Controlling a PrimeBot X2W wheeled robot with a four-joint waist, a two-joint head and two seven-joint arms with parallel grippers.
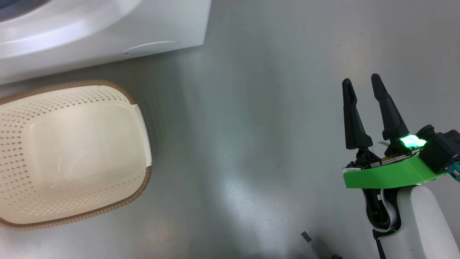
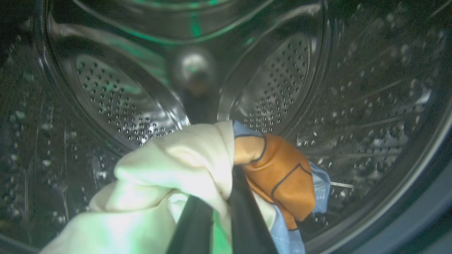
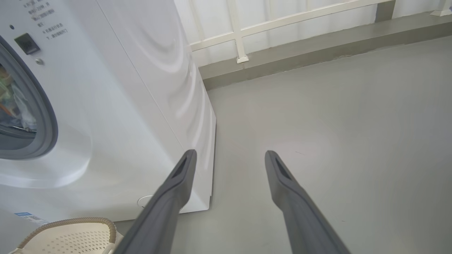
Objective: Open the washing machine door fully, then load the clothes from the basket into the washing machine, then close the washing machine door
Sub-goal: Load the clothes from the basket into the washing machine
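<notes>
In the left wrist view my left gripper [image 2: 222, 199] is inside the steel drum [image 2: 282, 81] of the washing machine [image 1: 107, 32], shut on the clothes. A cream garment [image 2: 176, 165] drapes over its fingers, and a light blue one with orange patches [image 2: 282, 173] bunches at the right. The cloth hides the fingertips. The basket [image 1: 142, 187] stands on the floor before the machine, with nothing in it. My right gripper [image 1: 361, 84] hovers open over bare floor to the right, holding nothing. The washing machine door is out of view.
The machine's white front [image 3: 123, 106] and grey gasket [image 3: 42, 113] are left of my right gripper [image 3: 230, 155], and the basket's rim [image 3: 70, 236] shows at the bottom left. Grey floor [image 3: 335, 141] stretches right to a low ledge with a white railing [image 3: 240, 35].
</notes>
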